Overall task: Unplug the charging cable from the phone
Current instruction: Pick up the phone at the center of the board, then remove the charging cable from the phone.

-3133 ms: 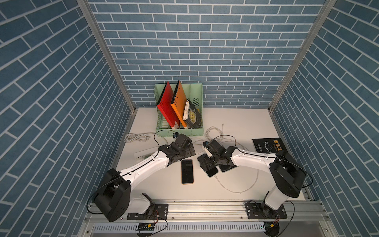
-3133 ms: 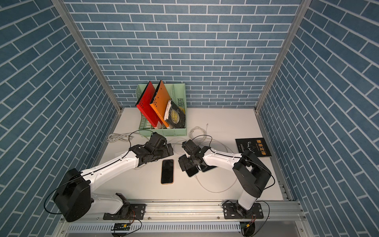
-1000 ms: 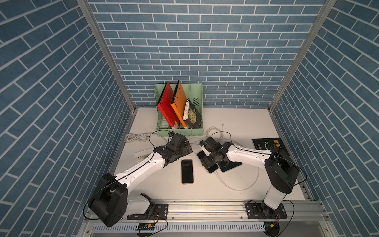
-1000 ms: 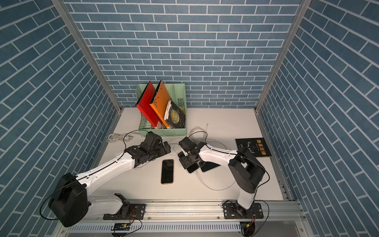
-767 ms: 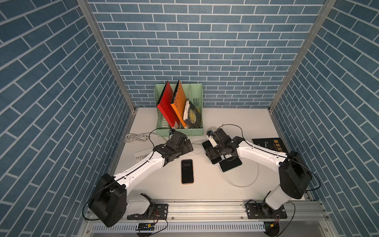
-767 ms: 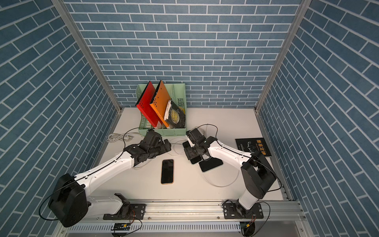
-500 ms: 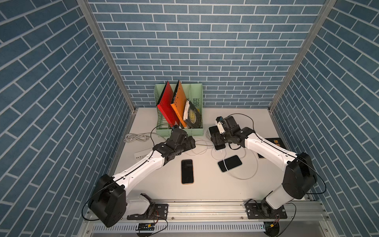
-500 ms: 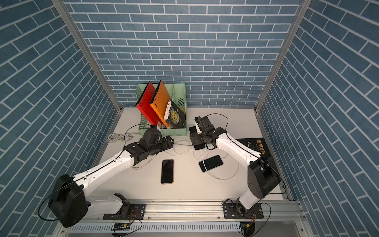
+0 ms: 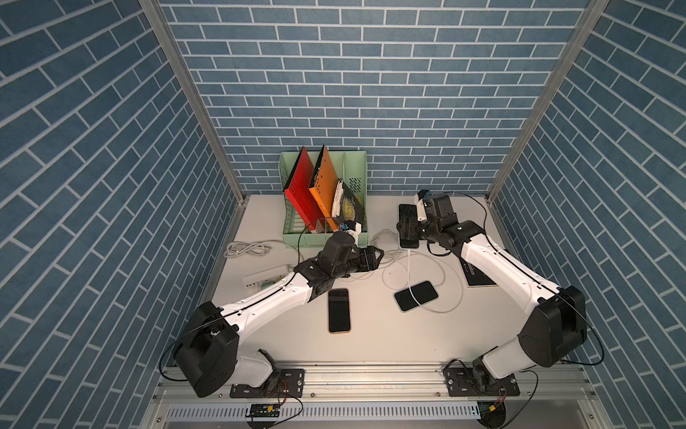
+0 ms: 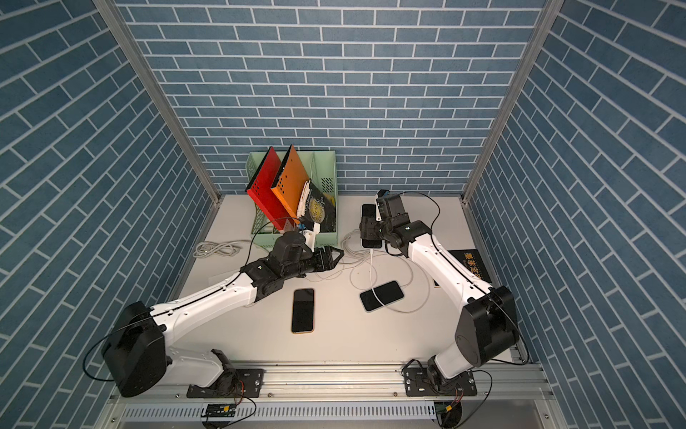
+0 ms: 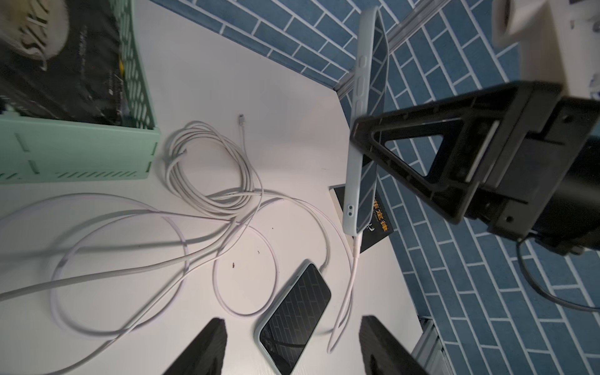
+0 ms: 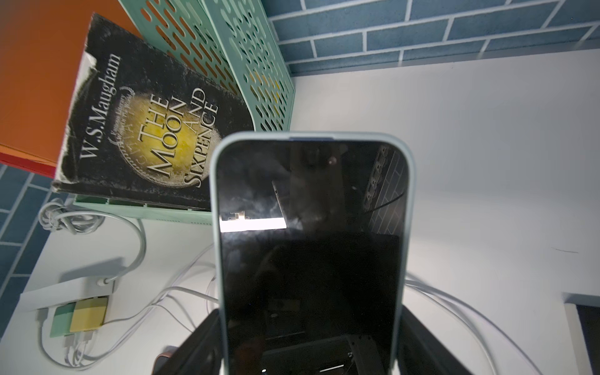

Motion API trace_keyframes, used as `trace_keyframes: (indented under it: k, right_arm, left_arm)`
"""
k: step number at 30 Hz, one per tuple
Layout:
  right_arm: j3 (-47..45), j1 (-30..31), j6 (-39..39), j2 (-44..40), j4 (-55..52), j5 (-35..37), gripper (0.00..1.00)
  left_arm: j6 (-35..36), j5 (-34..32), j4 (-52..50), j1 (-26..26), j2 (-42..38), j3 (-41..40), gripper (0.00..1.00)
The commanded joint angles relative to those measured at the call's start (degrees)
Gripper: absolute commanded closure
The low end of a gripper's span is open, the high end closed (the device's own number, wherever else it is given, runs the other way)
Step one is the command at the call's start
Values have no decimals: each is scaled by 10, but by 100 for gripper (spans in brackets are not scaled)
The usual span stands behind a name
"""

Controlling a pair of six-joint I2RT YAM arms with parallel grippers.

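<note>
Since a second ago, the right gripper has carried the dark-screened phone in a pale grey-green case from the middle of the table to the far side. It now sits just right of the mint-green perforated file rack, and the left gripper has swung right after it. The right jaws clamp the phone by its long edges and hold it clear of the white table. A white charging cable hangs from the phone's near end with its plug seated in the port, so nothing is unplugged yet. The left jaws stand apart and empty, short of the cable and to its left in both top views. The left wrist view looks up along the slack toward the plug.

By this showing, securing the phone is done. What is left is to close on the cable close to the plug and pull straight away along the phone's length. Two more phones lie flat nearer: a black phone with an orange rim and, to its right, a second pale-cased phone with cable loops around it.
</note>
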Motion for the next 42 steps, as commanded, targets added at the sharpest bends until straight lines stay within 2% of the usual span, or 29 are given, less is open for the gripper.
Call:
trace_keyframes:
  k: [1, 13, 22, 26, 42]
  right_arm:
    - [1, -2, 34, -32, 48, -3, 71]
    - [-18, -9, 59, -64, 68, -10, 73]
    - [-20, -13, 63, -78, 75, -15, 74]
    - [-22, -15, 67, -81, 76, -16, 74]
    - [-21, -24, 85, -86, 85, -17, 78]
  left_arm:
    - [19, 37, 60, -19, 30, 28, 33]
    - [30, 67, 96, -58, 130, 98, 44]
    - [30, 66, 94, -60, 155, 115, 59]
    - [33, 66, 92, -60, 161, 122, 60]
    - [52, 59, 74, -60, 177, 137, 90]
